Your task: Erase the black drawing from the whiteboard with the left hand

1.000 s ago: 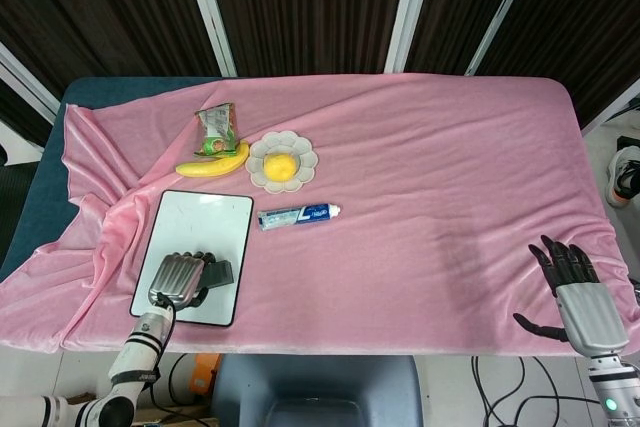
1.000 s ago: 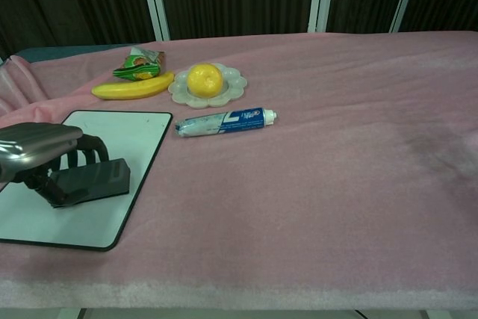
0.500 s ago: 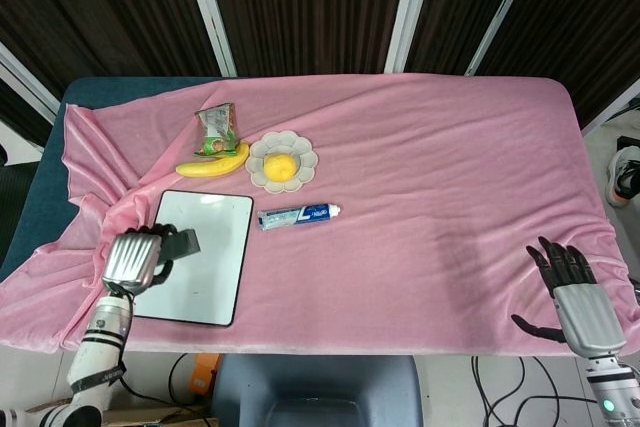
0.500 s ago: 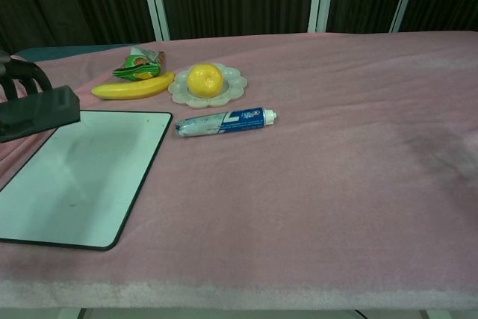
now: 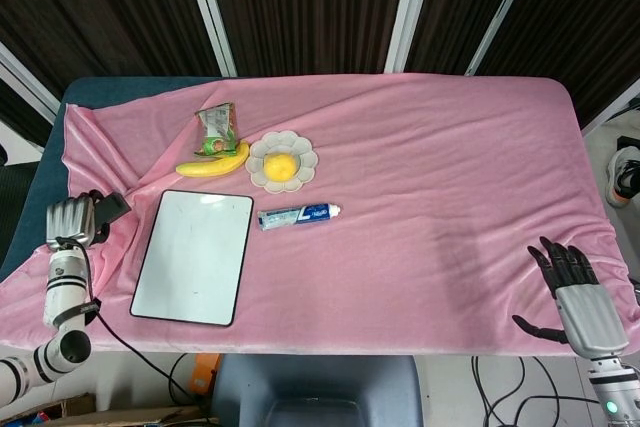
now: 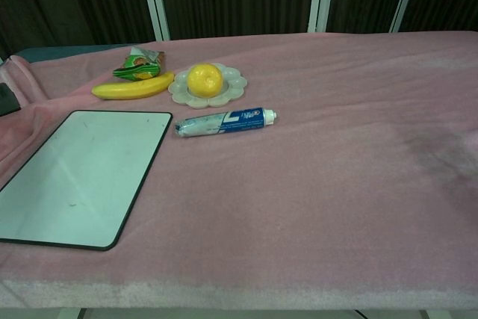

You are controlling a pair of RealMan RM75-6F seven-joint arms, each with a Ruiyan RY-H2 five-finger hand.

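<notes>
The whiteboard [image 5: 192,256] lies on the pink cloth at the front left, its white face bare except for faint specks; the chest view shows the whiteboard [image 6: 78,175] at its left. My left hand [image 5: 72,220] is off the board, over the cloth's left edge, and grips the dark eraser [image 5: 108,207]. In the chest view only a dark sliver of the eraser [image 6: 6,98] shows at the left border. My right hand [image 5: 572,282] hangs at the front right corner with its fingers spread, holding nothing.
Behind the board lie a banana [image 5: 214,163], a green snack packet [image 5: 216,128] and a flower-shaped plate [image 5: 303,169] holding a yellow fruit [image 5: 280,166]. A toothpaste tube [image 5: 298,215] lies right of the board. Cloth folds bunch at the left edge.
My left hand lifted the eraser off the whiteboard and carried it left, past the board's edge to the table's left side. The right hand stayed still.
</notes>
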